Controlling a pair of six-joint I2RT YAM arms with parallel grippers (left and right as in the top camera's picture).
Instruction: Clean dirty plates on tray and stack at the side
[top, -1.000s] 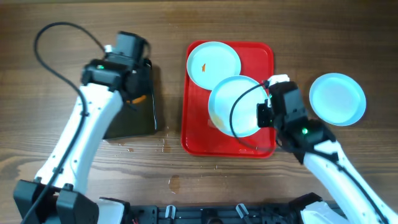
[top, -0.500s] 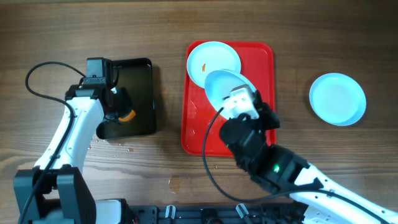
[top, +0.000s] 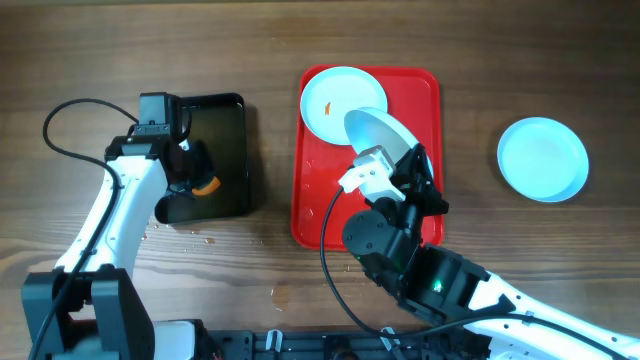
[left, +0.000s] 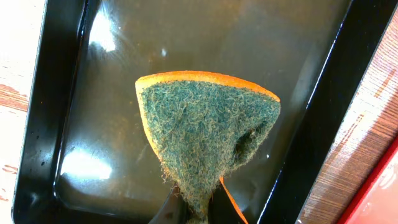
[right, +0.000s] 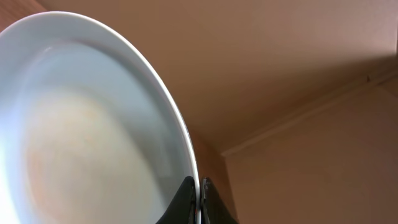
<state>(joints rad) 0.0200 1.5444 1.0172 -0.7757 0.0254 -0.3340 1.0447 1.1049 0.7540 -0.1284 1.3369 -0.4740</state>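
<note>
The red tray (top: 310, 195) lies mid-table. One pale plate (top: 335, 95) with an orange smear lies flat at its far end. My right gripper (right: 198, 196) is shut on the rim of a second plate (right: 81, 130) and holds it tilted up on edge above the tray; it also shows in the overhead view (top: 378, 128). A third plate (top: 542, 158) lies on the wood to the right of the tray. My left gripper (left: 196, 208) is shut on an orange sponge with a green scouring face (left: 205, 134), over the black tray (left: 68, 93).
The black tray (top: 228, 150) holds a film of water and lies left of the red tray. Water drops spot the wood (top: 240, 235) in front of it. My right arm (top: 400, 250) covers the red tray's near right part.
My right arm has risen over the red tray and tipped its plate from flat to steeply on edge. My left arm has pulled back and holds the sponge over the black tray.
</note>
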